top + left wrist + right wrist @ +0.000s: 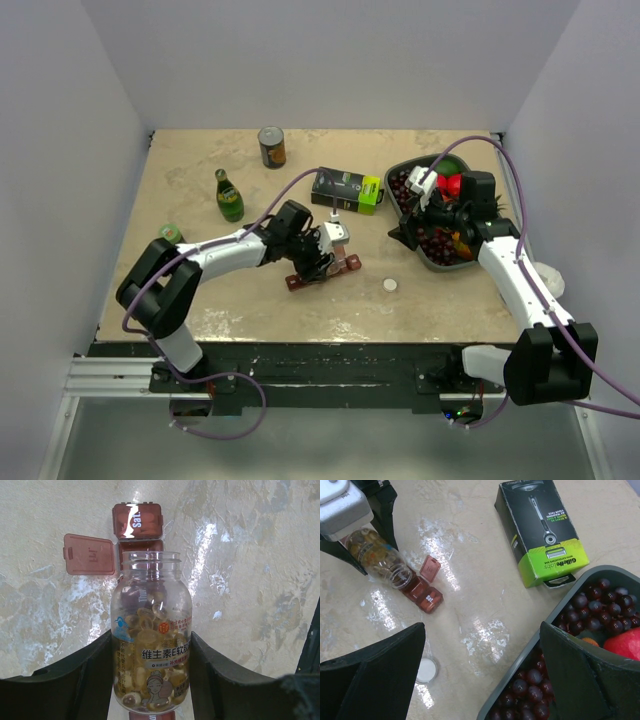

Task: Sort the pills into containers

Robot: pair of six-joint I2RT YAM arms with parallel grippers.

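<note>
My left gripper (150, 680) is shut on a clear, uncapped pill bottle (151, 640) full of yellow softgels. Its mouth points at the dark red container strip (137, 521). One lid (89, 554) stands open beside the bottle's mouth; the end compartment marked "Sat" is closed. From above, the bottle (335, 240) lies tilted over the strip (322, 272) in the left gripper (325, 250). In the right wrist view the bottle (375, 557) touches the strip (422, 594). My right gripper (482, 675) is open and empty, above the table beside the fruit tray.
The bottle's white cap (426, 670) lies on the table right of the strip (389, 285). A black-and-green razor box (346, 190), a grey tray (447, 266) of grapes and fruit, a green bottle (229, 196) and a can (272, 147) stand further back.
</note>
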